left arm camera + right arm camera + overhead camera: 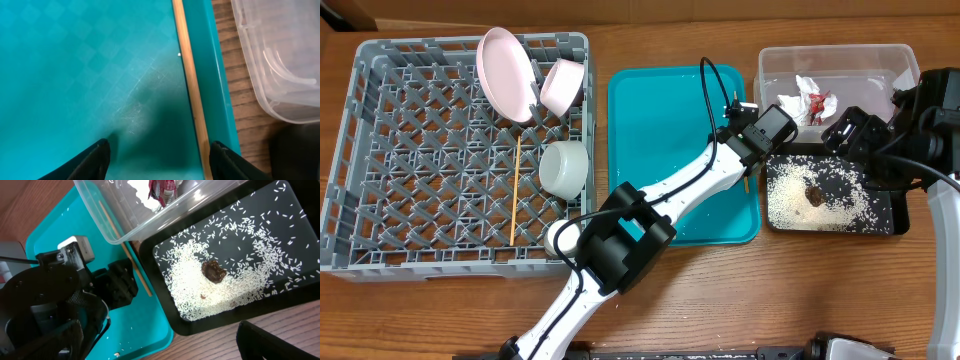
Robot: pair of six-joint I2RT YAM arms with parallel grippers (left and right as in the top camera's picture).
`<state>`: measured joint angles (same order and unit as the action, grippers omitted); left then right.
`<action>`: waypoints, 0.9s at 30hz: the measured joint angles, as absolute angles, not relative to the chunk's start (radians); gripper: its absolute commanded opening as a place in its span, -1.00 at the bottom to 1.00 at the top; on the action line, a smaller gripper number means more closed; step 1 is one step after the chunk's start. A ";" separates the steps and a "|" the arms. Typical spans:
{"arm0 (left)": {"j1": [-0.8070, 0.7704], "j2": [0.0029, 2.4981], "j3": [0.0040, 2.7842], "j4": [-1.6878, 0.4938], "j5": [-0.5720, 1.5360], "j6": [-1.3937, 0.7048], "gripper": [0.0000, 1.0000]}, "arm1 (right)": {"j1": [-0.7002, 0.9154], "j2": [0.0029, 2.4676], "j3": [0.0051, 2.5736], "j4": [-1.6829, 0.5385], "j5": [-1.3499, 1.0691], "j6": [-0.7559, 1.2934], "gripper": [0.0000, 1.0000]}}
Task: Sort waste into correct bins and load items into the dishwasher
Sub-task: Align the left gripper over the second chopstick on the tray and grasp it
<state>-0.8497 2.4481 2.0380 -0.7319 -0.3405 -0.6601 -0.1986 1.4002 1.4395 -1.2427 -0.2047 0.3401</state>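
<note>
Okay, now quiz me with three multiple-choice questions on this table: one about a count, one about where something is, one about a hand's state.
1. Chopsticks in the grey rack? A one B none C three
2. The red-and-white wrapper is: A in the grey rack B in the clear tub C nowhere in view
3. The left hand is: A clamped shut B out of view C open
Answers: 1 A, a single stick lies on its lattice; 2 B, it sits inside the tub; 3 C, its jaws stand apart over the teal tray.
</note>
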 measured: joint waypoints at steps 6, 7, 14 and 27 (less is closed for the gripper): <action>-0.850 2.448 2.038 -0.726 -0.340 -0.686 0.31 | -0.199 1.400 1.439 -1.242 -0.205 0.340 1.00; -0.850 2.448 2.038 -0.725 -0.340 -0.687 0.31 | -0.199 1.400 1.439 -1.243 -0.205 0.340 0.99; -0.850 2.449 2.037 -0.709 -0.340 -0.705 0.29 | -0.199 1.400 1.439 -1.243 -0.205 0.340 0.99; -0.852 2.471 2.037 -0.745 -0.327 -0.708 -0.42 | -0.199 1.400 1.439 -1.243 -0.205 0.340 1.00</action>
<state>-0.8516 2.4706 2.0373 -0.7452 -0.3271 -0.7078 -0.1986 1.4002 1.4395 -1.2427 -0.2047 0.3401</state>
